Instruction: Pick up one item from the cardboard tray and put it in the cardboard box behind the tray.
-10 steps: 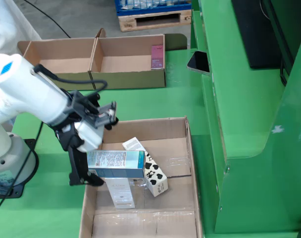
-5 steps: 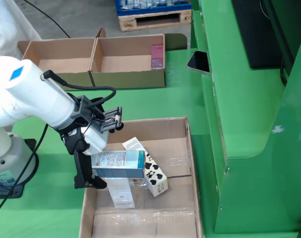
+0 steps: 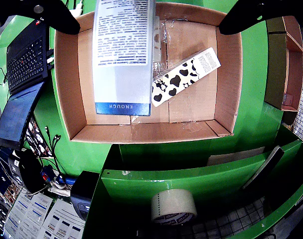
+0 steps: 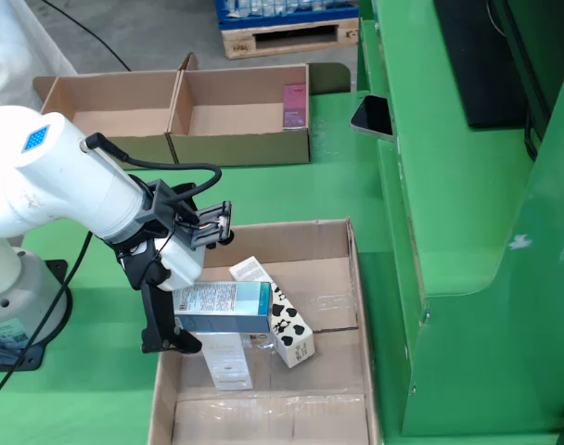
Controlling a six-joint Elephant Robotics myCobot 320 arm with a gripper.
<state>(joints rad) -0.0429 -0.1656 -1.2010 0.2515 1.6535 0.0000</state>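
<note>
A blue-white box point(image 4: 223, 308) is gripped by the hand point(image 4: 167, 320), held up over the cardboard tray point(image 4: 352, 278).

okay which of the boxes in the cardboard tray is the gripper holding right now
The white and blue box with the teal side, held by the gripper above the tray. The cow-patterned black and white box and the plain white box lie loose on the tray floor.
</note>
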